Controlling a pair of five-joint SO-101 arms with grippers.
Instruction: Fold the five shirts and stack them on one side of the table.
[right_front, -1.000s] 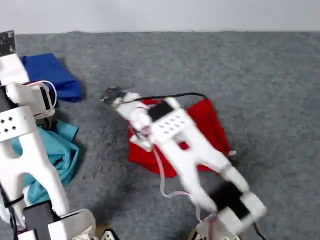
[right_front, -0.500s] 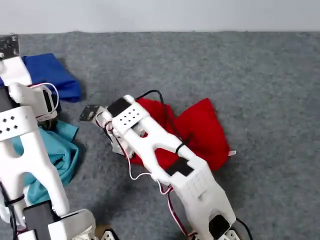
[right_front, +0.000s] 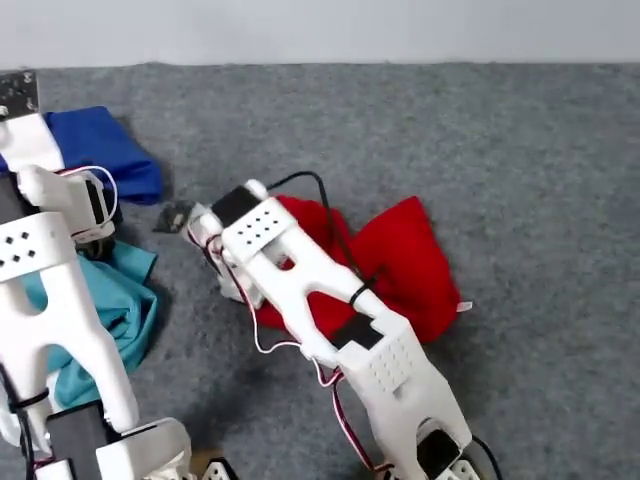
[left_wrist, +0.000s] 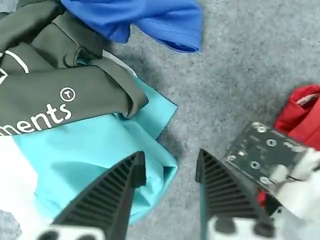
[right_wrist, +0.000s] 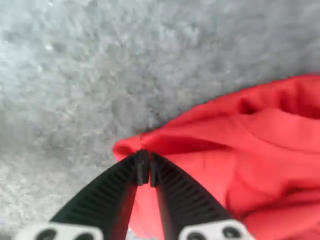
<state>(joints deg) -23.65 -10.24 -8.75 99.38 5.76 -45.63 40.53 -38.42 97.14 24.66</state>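
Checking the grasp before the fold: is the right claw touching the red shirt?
Touching. The right wrist view shows the right claw shut, pinching a corner of the red shirt.

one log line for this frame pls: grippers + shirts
right gripper: shut on red shirt corner | left gripper: open, over teal shirt edge | red shirt: crumpled, not folded

White printed arms (right_front: 300, 290), black ribbed tool fingers (left_wrist: 120, 185), black and seemingly pinkish cables (right_front: 335, 228).

Fuzzy carpet (right_wrist: 150, 60), matt red cloth shirt (right_wrist: 240, 165)
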